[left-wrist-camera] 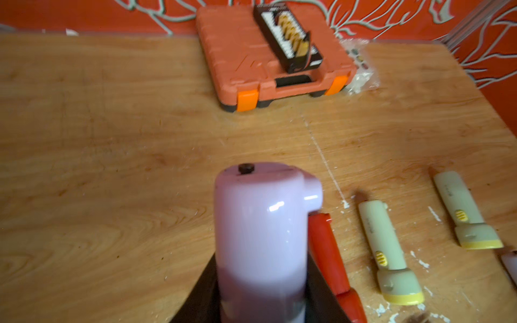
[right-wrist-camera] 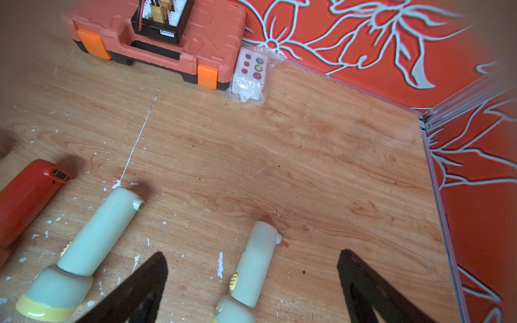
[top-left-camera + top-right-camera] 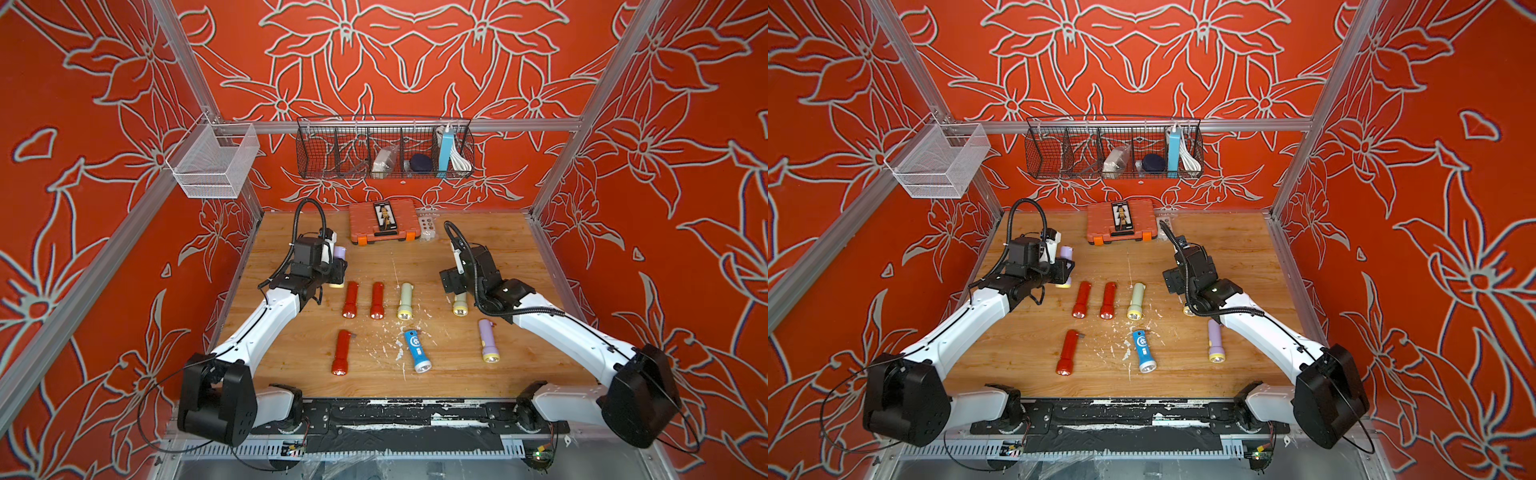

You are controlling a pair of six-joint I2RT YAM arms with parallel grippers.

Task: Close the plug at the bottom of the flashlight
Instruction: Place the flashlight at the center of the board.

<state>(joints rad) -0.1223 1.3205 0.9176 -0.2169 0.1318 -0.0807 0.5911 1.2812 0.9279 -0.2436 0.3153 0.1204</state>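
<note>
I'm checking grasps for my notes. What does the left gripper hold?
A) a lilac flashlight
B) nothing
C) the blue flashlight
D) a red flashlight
A: in the left wrist view, the left gripper is closed on the body of the lilac flashlight.

Left of centre, the left gripper [image 3: 337,268] clasps a lilac flashlight [image 3: 340,252] above the wooden table [image 3: 519,257]. Right of centre, the right gripper [image 3: 451,284] hangs over a cream flashlight [image 3: 460,306]. Between them lie two red flashlights [image 3: 350,300] and a pale green flashlight [image 3: 405,301]. Lower in the frame lies a blue flashlight [image 3: 417,351].
</note>
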